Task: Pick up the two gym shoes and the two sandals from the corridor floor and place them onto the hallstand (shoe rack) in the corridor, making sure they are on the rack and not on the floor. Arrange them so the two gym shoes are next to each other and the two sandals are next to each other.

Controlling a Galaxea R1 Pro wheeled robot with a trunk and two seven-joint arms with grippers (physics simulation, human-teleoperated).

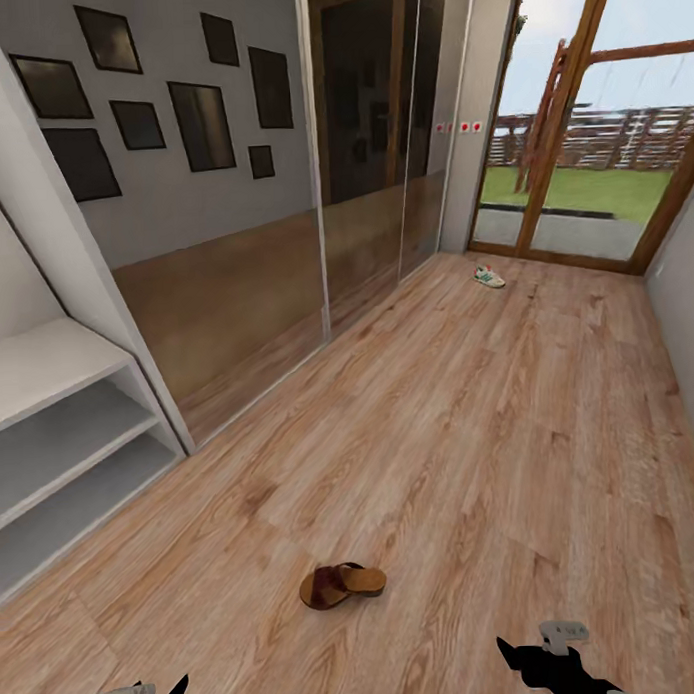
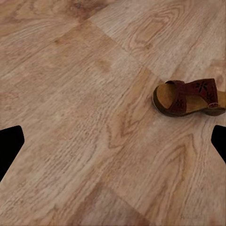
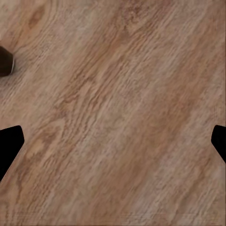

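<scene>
A single brown open slip-on sandal (image 1: 341, 584) with a wide dark brown strap and a tan cork-like sole lies on the light brown wood-grain plank floor (image 1: 470, 433) in the near part of the corridor, between the two arms in the head view and a little ahead of them. Far down the corridor, close to the wood-framed glass door (image 1: 580, 129), one cream-white low sneaker (image 1: 490, 276) with green side stripes rests on the same floor, well apart from the sandal. The pale grey-white shoe rack (image 1: 60, 437) stands at the left, its bench top and two low open shelves bare, right beside the mirrored sliding-door wardrobe (image 1: 281, 189), which reflects dark picture frames (image 1: 199, 122). The left gripper (image 2: 113, 143) hangs above bare planks with its black fingertips (image 2: 9, 146) spread wide at the picture's edges and nothing between them; the sandal (image 2: 188, 97) lies near it, untouched, small flower cut-outs showing on its strap. The right gripper (image 3: 113, 143) is likewise spread apart over bare floor, grasping nothing; a small dark shape (image 3: 5, 61) sits at the edge of its wrist view, too cropped to identify.
</scene>
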